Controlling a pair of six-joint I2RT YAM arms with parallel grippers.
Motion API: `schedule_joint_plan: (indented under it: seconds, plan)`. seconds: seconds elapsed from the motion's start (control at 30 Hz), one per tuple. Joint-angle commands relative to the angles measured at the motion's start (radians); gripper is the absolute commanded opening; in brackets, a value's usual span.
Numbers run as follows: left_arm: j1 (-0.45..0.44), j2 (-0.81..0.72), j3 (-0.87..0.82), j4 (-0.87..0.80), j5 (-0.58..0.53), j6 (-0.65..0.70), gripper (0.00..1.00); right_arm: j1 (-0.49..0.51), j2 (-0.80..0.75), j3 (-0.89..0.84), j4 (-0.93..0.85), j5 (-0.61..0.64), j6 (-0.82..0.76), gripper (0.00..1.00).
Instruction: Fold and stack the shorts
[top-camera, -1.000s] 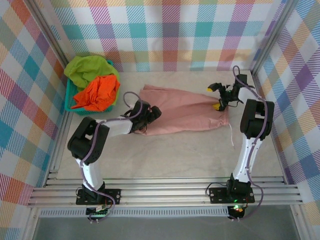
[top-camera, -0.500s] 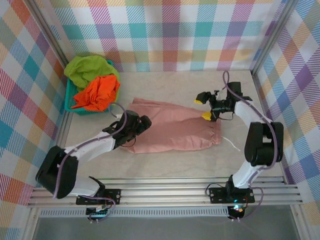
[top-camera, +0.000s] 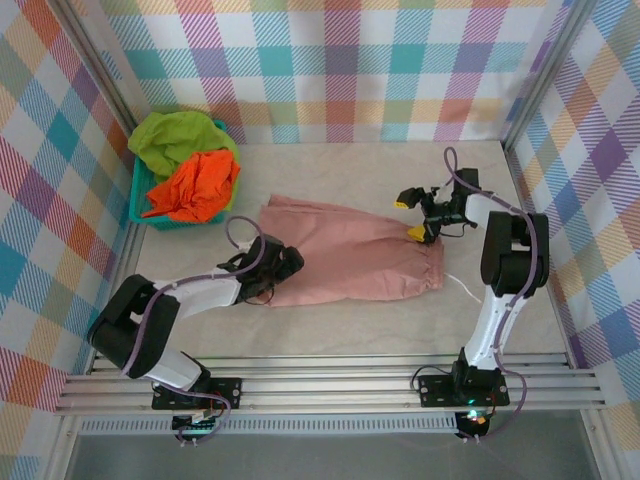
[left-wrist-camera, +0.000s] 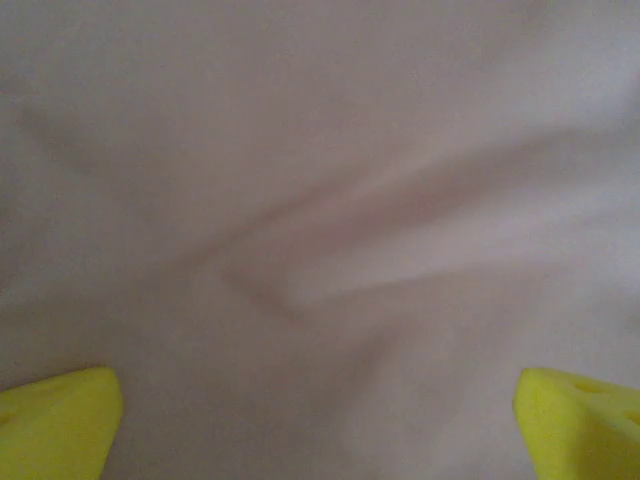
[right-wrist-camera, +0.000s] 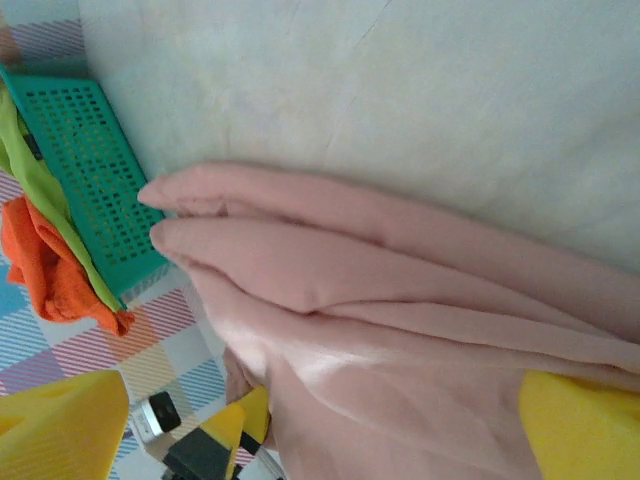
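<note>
Though they stay spread, shorts (top-camera: 350, 258) shifted left

The table (top-camera: 350, 320) is seen from above and behind the arm bases (top-camera: 195, 390), which are set at 6 o'clock, with the teal basket (top-camera: 137, 205) toward 10 o'clock. The pink shorts (left-wrist-camera: 320, 200) are viewed at very close range, blurred, by the left wrist camera, aimed squarely at the cloth. From the right wrist they are viewed near and aslant toward the basket, both being shared with the top view.
</note>
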Motion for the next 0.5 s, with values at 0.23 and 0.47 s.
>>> schedule_joint_plan:
  seconds: [0.23,0.47]
  plan:
    - [-0.021,-0.06,-0.069,0.008,-0.025,-0.024,1.0,-0.021,-0.048,0.03,0.061,-0.073,-0.018,1.0]
    - [-0.092,-0.154,0.237,-0.205,0.013,0.086,1.0,-0.053,-0.416,-0.116,-0.172,0.249,-0.245,0.99]
